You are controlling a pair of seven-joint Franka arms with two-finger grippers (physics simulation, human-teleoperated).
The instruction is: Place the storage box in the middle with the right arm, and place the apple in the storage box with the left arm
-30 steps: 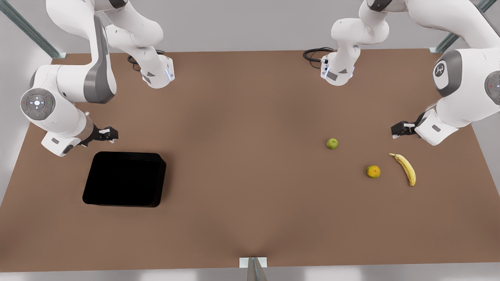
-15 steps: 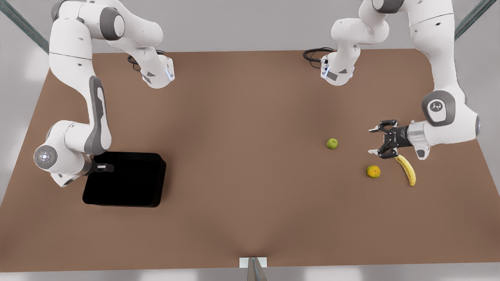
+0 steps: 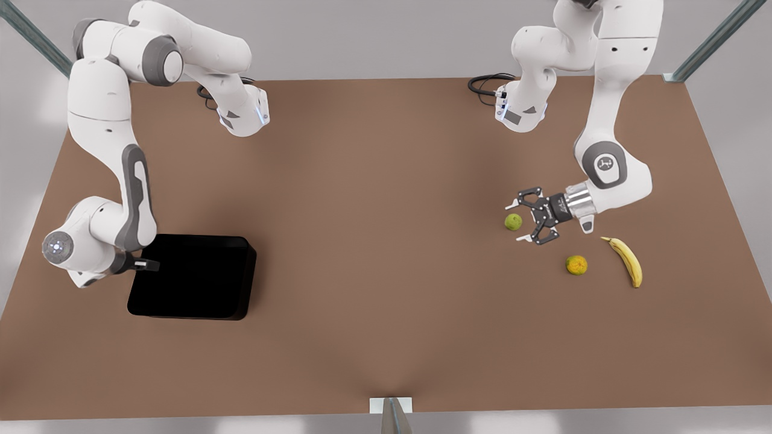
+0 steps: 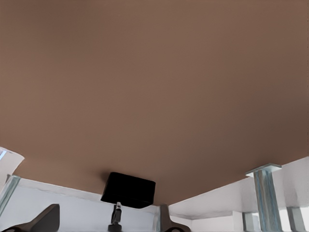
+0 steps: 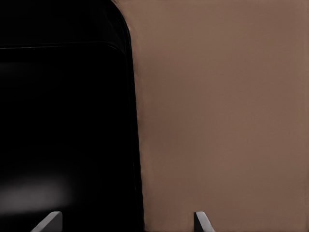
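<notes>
At the front view's right, the left gripper (image 3: 526,220), fingers spread wide and empty, has swung in beside the apple (image 3: 513,222), ready to grasp. Lower left, the right gripper (image 3: 149,264) has reached the storage box (image 3: 199,283), which is empty; I cannot tell its opening there. In the right wrist view its fingertips (image 5: 199,220) stand apart, straddling the box's rim.

— What do you see on the brown table (image 3: 386,253)?

— You see a yellow banana (image 3: 627,261) near the front view's right side. It lies flat on the table.

— What is beside it?

— You see a small round orange fruit (image 3: 576,264) just beside the banana, not touching it.

— What about the back edge?

— You see a black cable (image 3: 485,83) curled up there. Metal posts (image 3: 711,41) stand at the back corners.
</notes>
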